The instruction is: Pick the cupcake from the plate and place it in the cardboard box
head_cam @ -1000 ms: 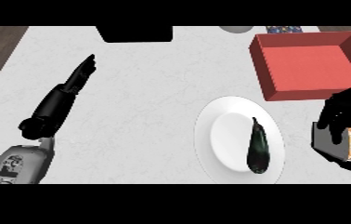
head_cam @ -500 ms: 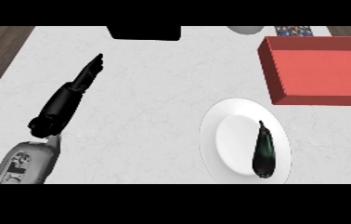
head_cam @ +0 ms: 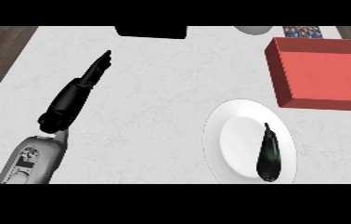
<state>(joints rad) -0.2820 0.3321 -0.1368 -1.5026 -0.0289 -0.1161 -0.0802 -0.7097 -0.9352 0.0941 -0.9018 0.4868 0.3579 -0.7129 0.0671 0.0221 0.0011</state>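
Note:
A white plate (head_cam: 233, 139) lies on the counter at the lower right, and on its right half rests a long dark eggplant-shaped item (head_cam: 268, 154); no cupcake shows. A red open box (head_cam: 315, 72) stands behind the plate at the right edge. My left hand (head_cam: 75, 95) stretches over the counter at the left, fingers straight and pointing up and to the right, holding nothing, far from the plate. My right hand shows nowhere in the view.
A black block (head_cam: 151, 31) sits at the counter's far edge in the middle. A pale round object (head_cam: 252, 29) and a patterned item (head_cam: 303, 31) lie at the far right. Dark wood floor (head_cam: 14, 42) borders the counter's left edge.
My right hand, seen at the right edge a second ago, has left the view. The plate and box have shifted right in the view. My left hand has edged upward.

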